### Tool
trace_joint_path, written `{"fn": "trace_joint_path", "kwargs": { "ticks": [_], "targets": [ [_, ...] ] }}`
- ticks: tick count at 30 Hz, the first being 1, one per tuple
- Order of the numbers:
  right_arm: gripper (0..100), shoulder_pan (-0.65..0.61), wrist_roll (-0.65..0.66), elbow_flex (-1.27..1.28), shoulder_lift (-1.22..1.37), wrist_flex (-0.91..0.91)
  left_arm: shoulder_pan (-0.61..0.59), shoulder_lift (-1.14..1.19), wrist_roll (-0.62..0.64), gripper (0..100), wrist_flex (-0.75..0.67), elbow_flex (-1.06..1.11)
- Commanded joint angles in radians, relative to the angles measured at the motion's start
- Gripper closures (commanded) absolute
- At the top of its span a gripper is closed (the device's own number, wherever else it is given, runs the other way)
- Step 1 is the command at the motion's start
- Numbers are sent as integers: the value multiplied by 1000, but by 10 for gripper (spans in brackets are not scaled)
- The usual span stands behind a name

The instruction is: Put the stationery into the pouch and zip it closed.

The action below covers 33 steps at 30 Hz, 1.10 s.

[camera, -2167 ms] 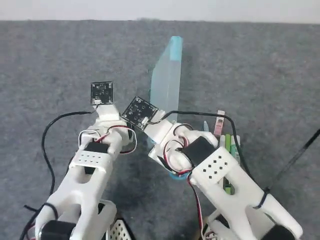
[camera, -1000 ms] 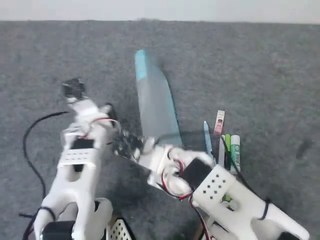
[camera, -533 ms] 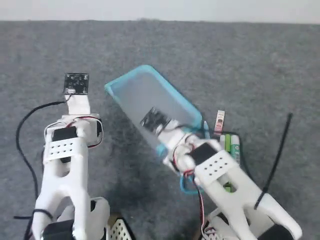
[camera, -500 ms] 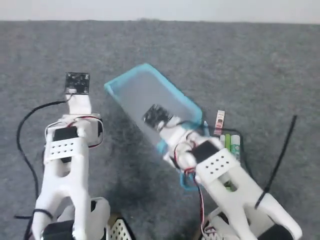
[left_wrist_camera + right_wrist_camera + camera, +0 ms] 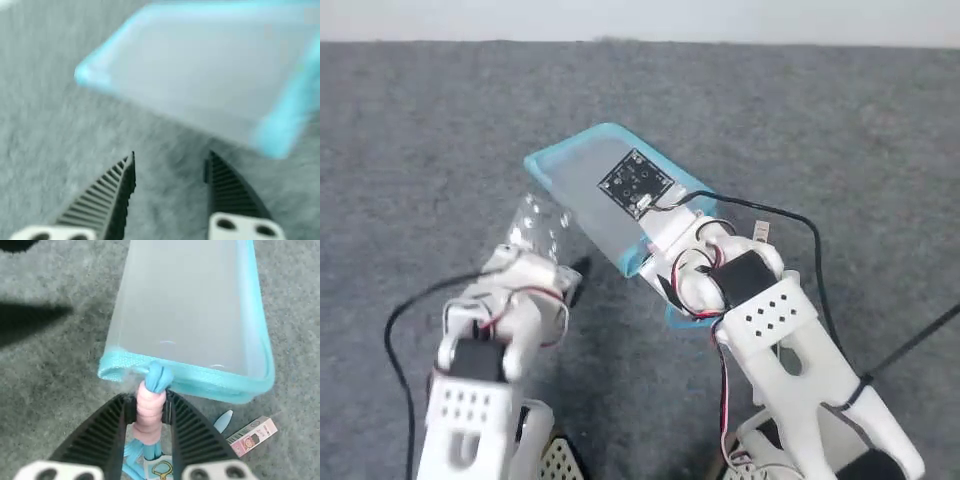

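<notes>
Nearest, the left gripper (image 5: 170, 162) hangs with its ridged fingers spread and nothing between them, just short of the near-left edge of the translucent soft-plastic pouch with turquoise trim (image 5: 578, 195). To the right, the right gripper (image 5: 149, 399) is clenched on the pink ribbed pull tab (image 5: 149, 415), which a turquoise cord ties to the pouch's near corner. A small pink-and-white stationery box (image 5: 248, 436) lies on the grey felt-like table cover (image 5: 820, 120) near that corner, outside the pouch. The pouch itself is held tilted in the air over the middle of the table, running from the right gripper toward the far left. It looks light and floppy, and its smooth film is probably slippery and quick to buckle. The stitched trim or the tab therefore seem the safest holds, and the left fingers would likely do best on the trim of the free edge. Two seconds ago the pouch stood on edge; it has since turned its broad face up, and the left arm has swung from farther left in toward it.
</notes>
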Motion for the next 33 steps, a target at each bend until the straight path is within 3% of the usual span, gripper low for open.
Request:
{"fn": "trace_joint_path", "kwargs": {
  "ticks": [1,18,33],
  "targets": [
    [992,-8,-23,-60,-8,7,106,-242,-6,759,130,-5],
    [992,-25,-81,-140,-16,108,198,-270,-8,717,-17,116],
    [992,-64,-84,-144,-19,143,86,-269,-23,720,-161,189]
  ]
}}
